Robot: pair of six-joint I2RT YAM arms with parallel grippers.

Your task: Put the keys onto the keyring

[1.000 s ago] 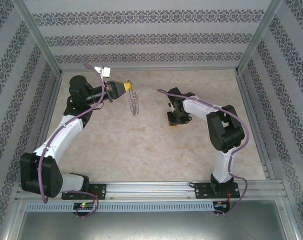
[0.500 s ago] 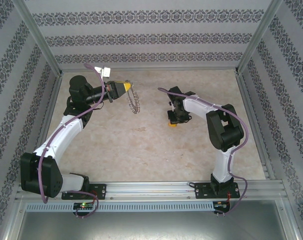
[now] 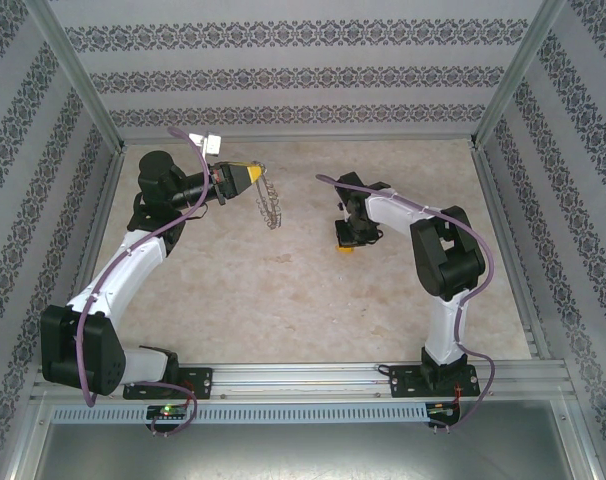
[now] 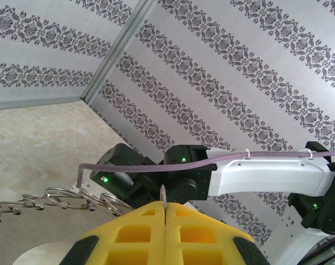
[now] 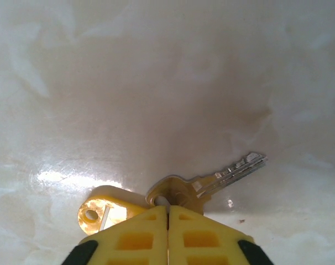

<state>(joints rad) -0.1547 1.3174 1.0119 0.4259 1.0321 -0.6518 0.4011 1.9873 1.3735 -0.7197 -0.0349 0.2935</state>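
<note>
Keyring (image 3: 271,207) is dangling off the left gripper (image 3: 256,174), up in the air over the back-left of the table (image 3: 283,290). From above it looks like a lacy wire coil. On the wrist cam those yellow fingers (image 4: 134,234) are squeezed fully together on a thin bit of the ring's wire. Right gripper (image 3: 345,245) is down at the tabletop, fingers (image 5: 206,237) pressed tight too, over the brassy head of the key (image 5: 228,172). Its silver blade pokes out to the right, low against the surface. Some yellow tab (image 5: 101,205) with a hole sits touching the key head, can't tell what it is.
</note>
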